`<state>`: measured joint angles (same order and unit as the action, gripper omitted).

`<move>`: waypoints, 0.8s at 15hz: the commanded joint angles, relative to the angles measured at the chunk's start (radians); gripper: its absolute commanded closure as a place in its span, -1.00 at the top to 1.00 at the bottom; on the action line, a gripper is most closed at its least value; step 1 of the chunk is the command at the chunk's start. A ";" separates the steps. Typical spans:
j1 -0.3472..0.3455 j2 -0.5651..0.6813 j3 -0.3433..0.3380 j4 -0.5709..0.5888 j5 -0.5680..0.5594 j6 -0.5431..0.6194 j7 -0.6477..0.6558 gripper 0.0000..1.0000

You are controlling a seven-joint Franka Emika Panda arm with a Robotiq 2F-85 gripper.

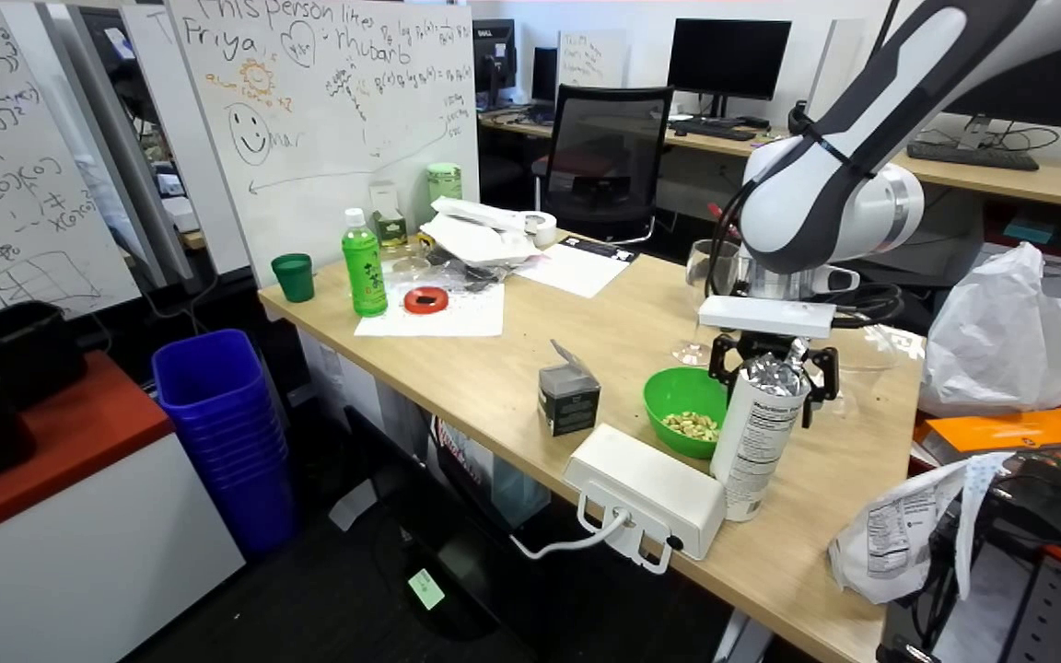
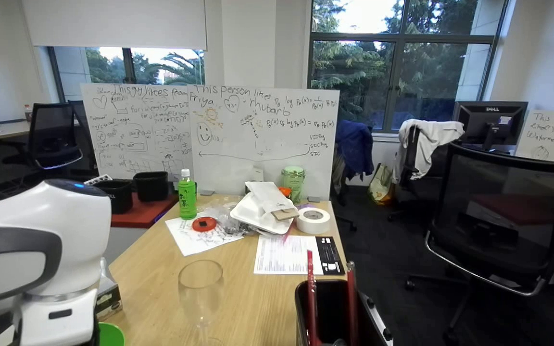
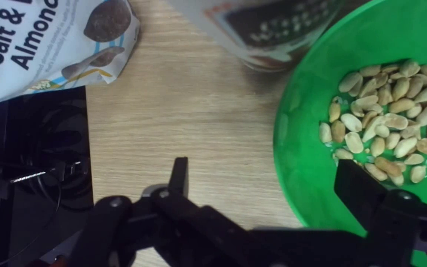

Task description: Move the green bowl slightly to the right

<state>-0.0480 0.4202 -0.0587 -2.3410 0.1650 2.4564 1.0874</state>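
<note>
Holding peanuts (image 3: pixel 396 121), smooth round green bowl (image 1: pixel 682 393)

The white arm (image 1: pixel 853 166) has grey bands (image 1: pixel 798 221), black cables (image 1: pixel 724 221), 1 blue spot (image 2: pixel 79 185) and a black tool (image 3: pixel 263 170).

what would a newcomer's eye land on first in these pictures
Probably the round, bright green plastic bowl of pale nuts, dominating the wrist view's right side. The open black two-fingered gripper spreads along that view's bottom, one finger overlapping the bowl in the picture. In an exterior view, a tall white cylindrical can topped with crumpled silver foil partly hides the bowl.
</note>
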 commanded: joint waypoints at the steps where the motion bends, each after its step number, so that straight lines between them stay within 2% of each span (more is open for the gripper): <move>1: 0.025 0.001 -0.023 0.003 0.015 -0.004 -0.011 1.00; 12: 0.061 0.028 -0.051 0.012 -0.003 0.023 0.011 1.00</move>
<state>-0.0081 0.4280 -0.0905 -2.3408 0.1636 2.4597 1.0902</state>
